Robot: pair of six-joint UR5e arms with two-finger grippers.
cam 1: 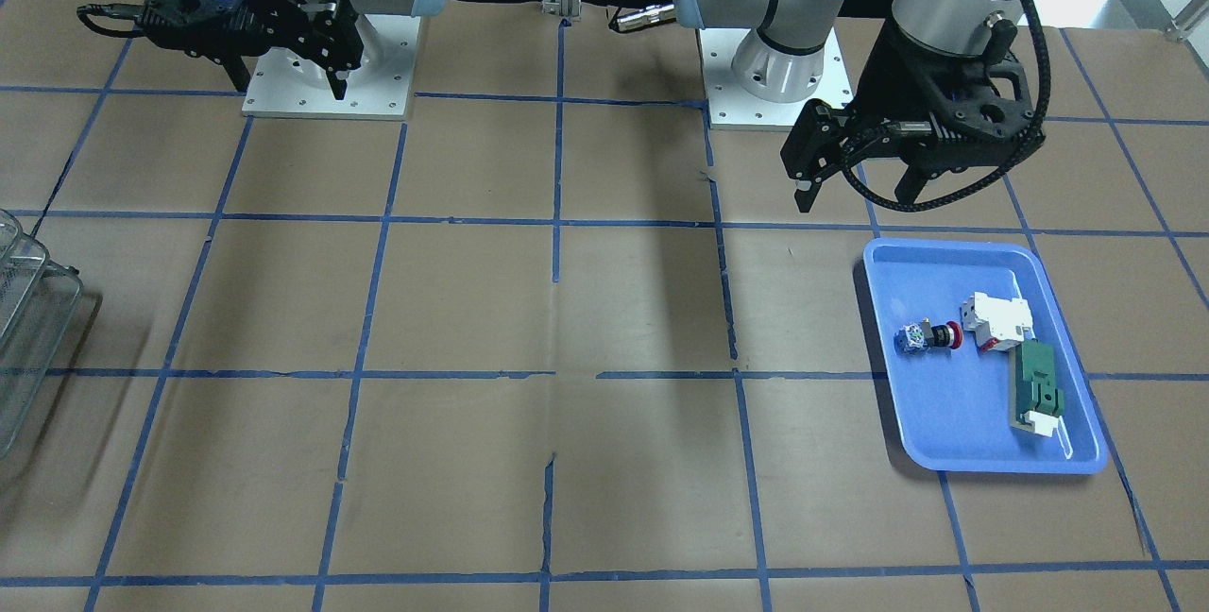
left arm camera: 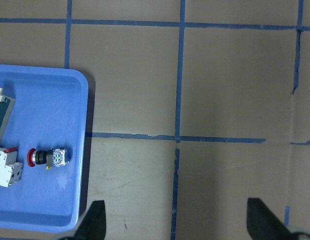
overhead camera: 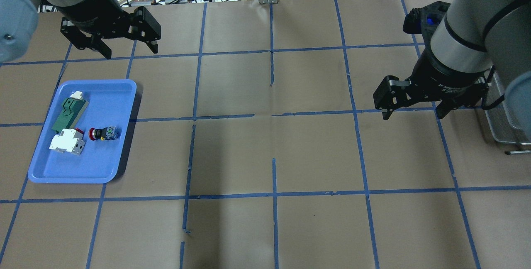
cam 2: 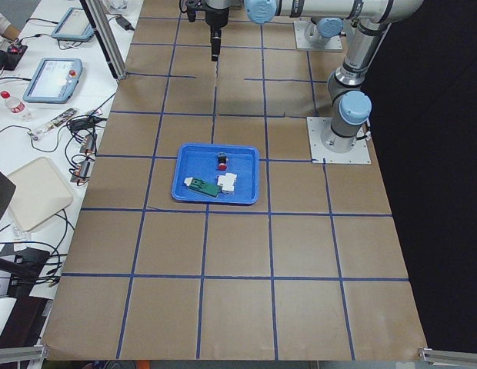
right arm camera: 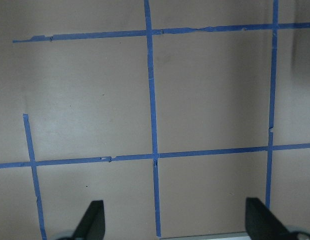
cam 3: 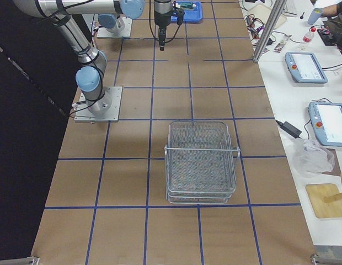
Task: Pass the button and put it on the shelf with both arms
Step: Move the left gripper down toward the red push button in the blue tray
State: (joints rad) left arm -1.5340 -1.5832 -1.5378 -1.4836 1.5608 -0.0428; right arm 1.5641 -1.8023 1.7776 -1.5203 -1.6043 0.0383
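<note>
L end effector (overhead camera: 131,53) released, empty; button (overhead camera: 102,133) lay in blue tray (overhead camera: 108,99) near it, robot-side. R end effector (overhead camera: 413,116) released, empty, shelf (cam 3: 201,165) some way off

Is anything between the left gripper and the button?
Nothing visible does. The left gripper is open beside the blue tray; the button lies uncovered in it, only a white blocky component close by its red head.

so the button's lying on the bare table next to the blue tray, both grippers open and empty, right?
Not quite. The button lies inside the blue tray, beside the white component, not next to the tray; the overhead exterior view shows it. The left gripper and right gripper are open and empty, as you said.
</note>
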